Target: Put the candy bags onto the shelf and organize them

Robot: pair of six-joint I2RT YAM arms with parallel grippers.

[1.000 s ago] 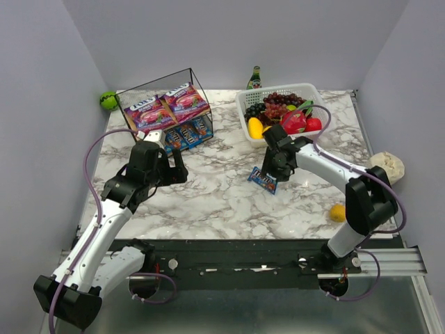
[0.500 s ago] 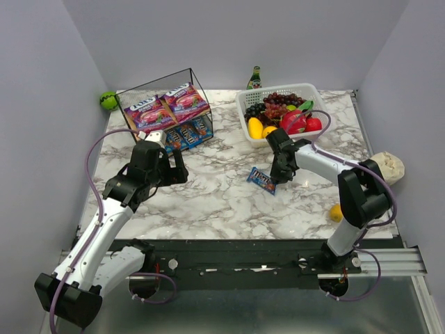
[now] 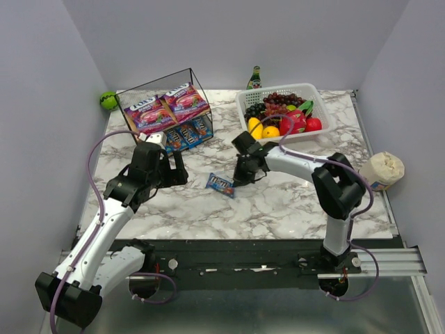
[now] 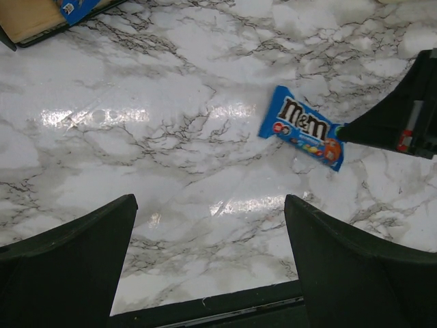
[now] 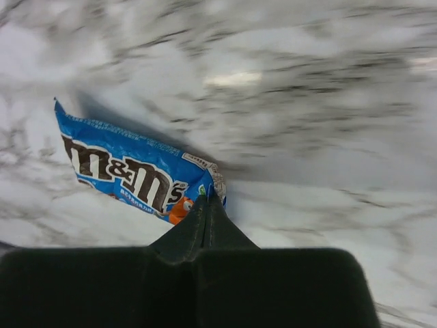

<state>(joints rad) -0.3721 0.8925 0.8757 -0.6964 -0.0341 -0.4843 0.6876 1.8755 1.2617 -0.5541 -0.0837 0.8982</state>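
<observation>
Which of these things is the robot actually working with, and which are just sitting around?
Part of the job: shelf; two purple bags on its top board; blue packets on its lower board; one blue packet on the table, pinched by the right fingers.
Just lying about: fruit basket; green bottle; green ball; beige bundle.

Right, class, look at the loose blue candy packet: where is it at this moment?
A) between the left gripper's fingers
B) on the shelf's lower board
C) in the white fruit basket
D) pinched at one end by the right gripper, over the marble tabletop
D: the right wrist view shows the right gripper closed on one end of the blue packet over the marble tabletop, while the left gripper stands open and empty.
</observation>
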